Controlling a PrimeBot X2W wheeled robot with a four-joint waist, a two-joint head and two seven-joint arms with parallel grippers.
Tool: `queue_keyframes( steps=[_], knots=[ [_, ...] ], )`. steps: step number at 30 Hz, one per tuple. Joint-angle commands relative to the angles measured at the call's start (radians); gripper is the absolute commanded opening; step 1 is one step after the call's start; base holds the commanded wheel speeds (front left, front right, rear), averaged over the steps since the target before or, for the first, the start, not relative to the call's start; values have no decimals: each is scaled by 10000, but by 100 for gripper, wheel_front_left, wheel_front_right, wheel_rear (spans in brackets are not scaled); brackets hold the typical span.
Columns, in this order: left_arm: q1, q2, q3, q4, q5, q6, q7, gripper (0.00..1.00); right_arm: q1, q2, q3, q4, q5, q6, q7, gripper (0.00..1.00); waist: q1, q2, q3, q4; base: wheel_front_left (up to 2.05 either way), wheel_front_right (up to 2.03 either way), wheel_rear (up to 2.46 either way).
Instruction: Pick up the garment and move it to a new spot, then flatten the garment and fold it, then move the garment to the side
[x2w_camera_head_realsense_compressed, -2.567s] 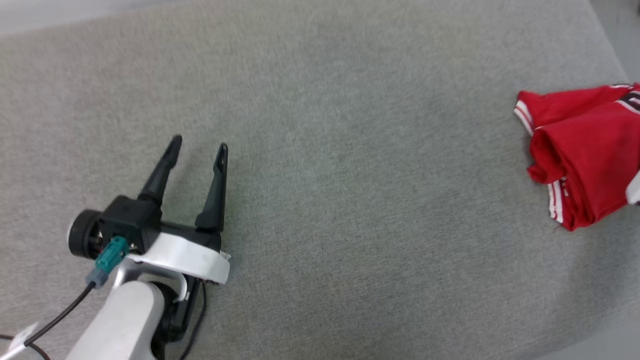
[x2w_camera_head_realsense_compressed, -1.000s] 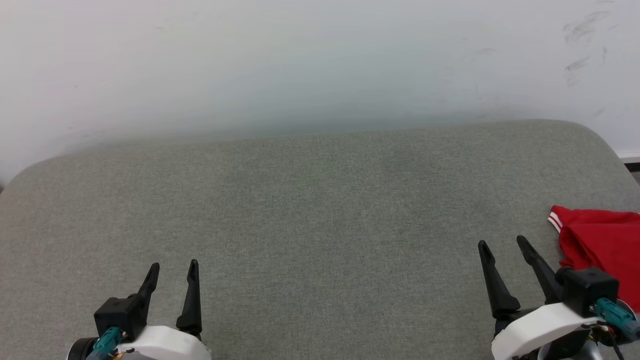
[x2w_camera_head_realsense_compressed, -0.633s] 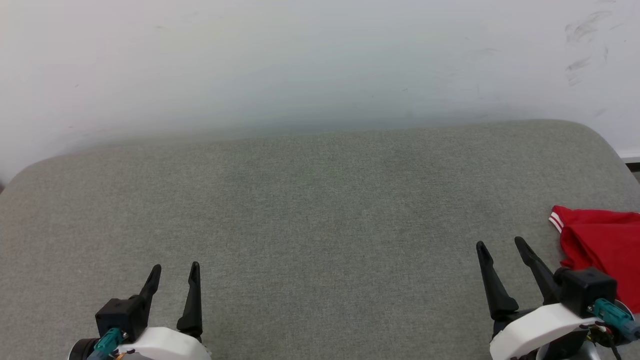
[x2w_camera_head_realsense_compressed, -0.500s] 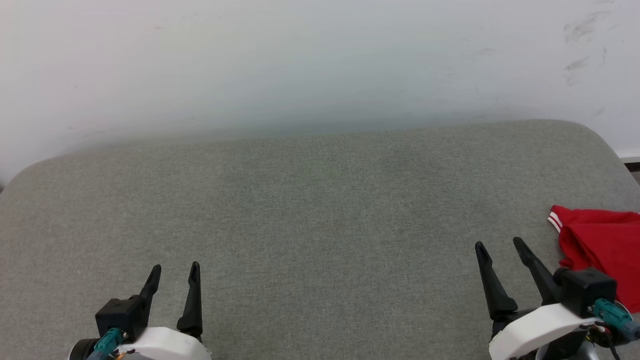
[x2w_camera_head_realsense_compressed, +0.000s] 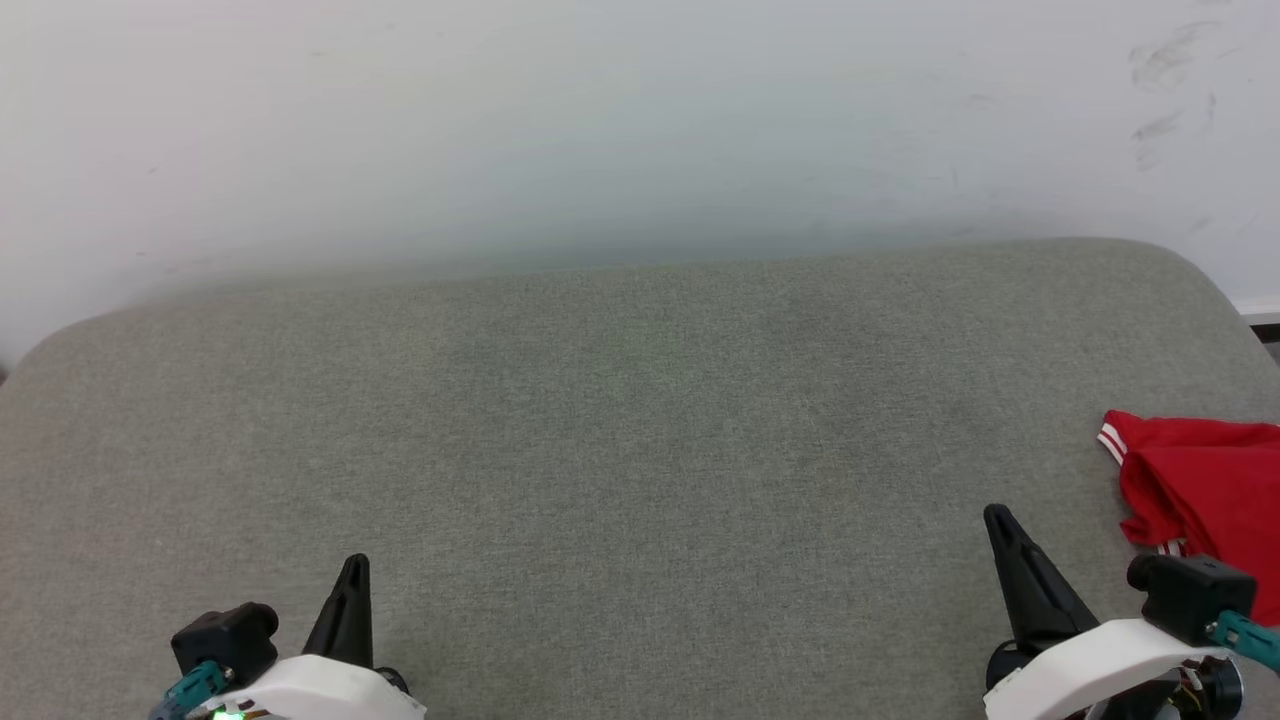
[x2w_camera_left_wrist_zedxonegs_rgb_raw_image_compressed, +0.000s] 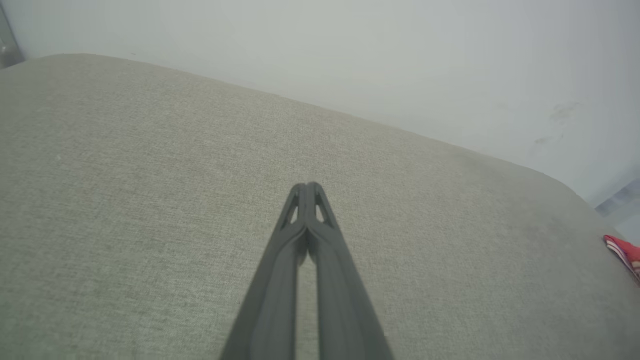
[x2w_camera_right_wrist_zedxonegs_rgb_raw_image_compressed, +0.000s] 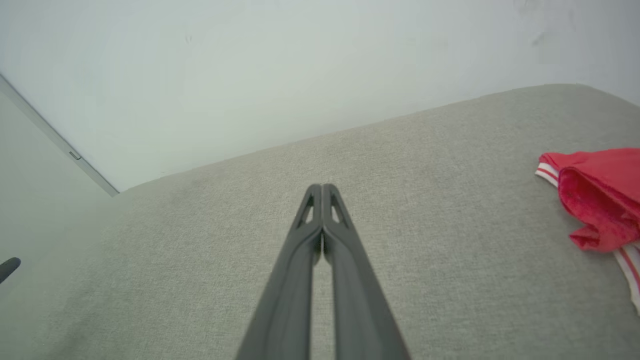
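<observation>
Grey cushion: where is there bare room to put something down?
Almost everywhere. The grey fabric cushion lies bare from the white wall down to the shut left gripper and shut right gripper, and between those two. Only the right edge is crowded, where the crumpled red garment with white-striped trim lies beside the right gripper.

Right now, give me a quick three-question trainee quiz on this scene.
1. True or false: the right gripper holds the garment.
2. The left gripper is: A open, B shut on nothing, C shut on cloth.
3. Fill in: the garment lies at the cushion's ___ edge, by the robot's sides.
Key: 1 false, they are apart; 2 B; 3 right.
</observation>
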Motion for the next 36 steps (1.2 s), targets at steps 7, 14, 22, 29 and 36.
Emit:
queue_keyframes(
  steps=[7, 14, 22, 29, 36],
  knots=[
    [-409, -237, 562, 12, -1093, -381, 351, 0, -473, -98, -99, 135, 1568, -1, 31, 0, 0, 0, 19, 43, 0, 0, 0],
    [-513, -477, 914, 111, -1911, -657, 633, 0, -612, -125, -173, 336, 2725, -1, 76, 0, 0, 0, 37, 83, 0, 0, 0],
    [-612, -738, 1290, 190, -2770, -947, 931, 0, -748, -146, -260, 548, 3935, -1, 123, 0, 0, 0, 58, 128, 0, 0, 0],
    [-688, -957, 1598, 238, -3463, -1178, 1177, 0, -846, -158, -335, 722, 4905, -2, 171, 0, 0, 0, 76, 168, 0, 0, 0],
    [-756, -1152, 1885, 286, -4105, -1402, 1399, 0, -960, -165, -410, 881, 5803, -2, 218, 0, 0, 0, 95, 207, 0, 0, 0]
  ],
)
